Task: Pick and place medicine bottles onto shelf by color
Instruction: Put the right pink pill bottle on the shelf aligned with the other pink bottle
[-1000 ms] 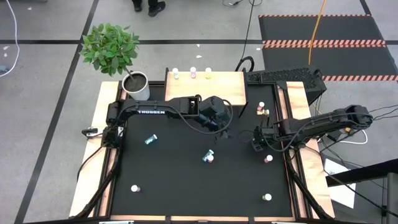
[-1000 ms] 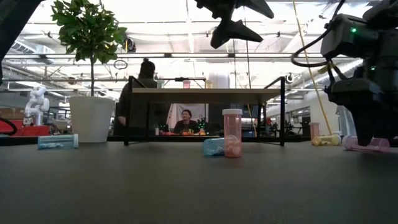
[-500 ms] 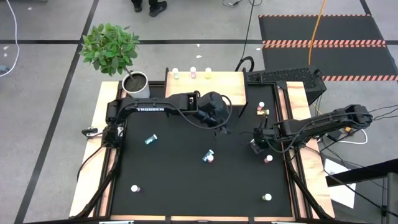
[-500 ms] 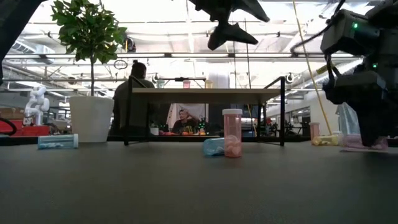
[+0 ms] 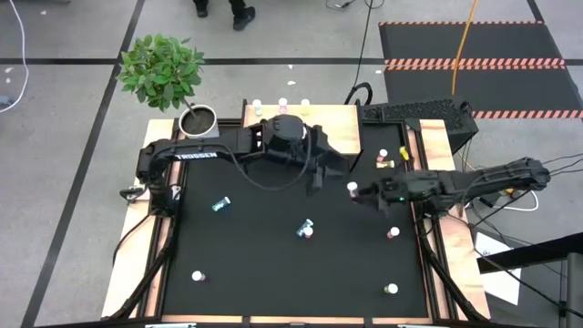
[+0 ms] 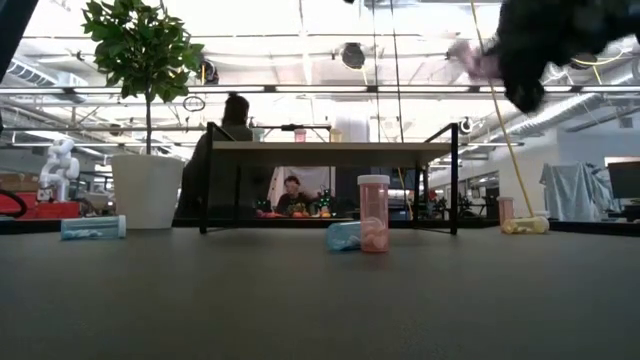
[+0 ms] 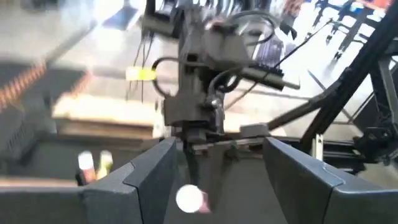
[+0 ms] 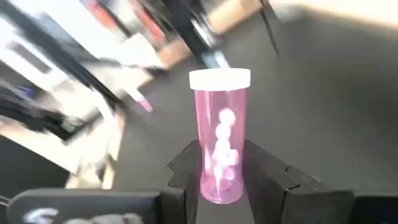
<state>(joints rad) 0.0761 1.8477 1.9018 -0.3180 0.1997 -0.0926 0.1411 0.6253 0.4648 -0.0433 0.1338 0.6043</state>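
Right hand (image 8: 222,171) is clamped on the base of a small clear-pink cylindrical medicine bottle with white cap (image 8: 220,134), held raised off the black desk (image 5: 264,264) near its 3 o'clock edge. Left hand (image 7: 205,168) hangs close by, fingers spread wide and holding nothing, facing that bottle. Light wooden shelf with dark legs (image 5: 337,123) sits at 12 o'clock. Risks: low grip could let the bottle tip or slip; the two arms could collide; bottle could knock those already on the shelf

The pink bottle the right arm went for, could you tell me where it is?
The pink bottle sits clamped in the right end effector, above the mat's right half, just right of the left end effector.
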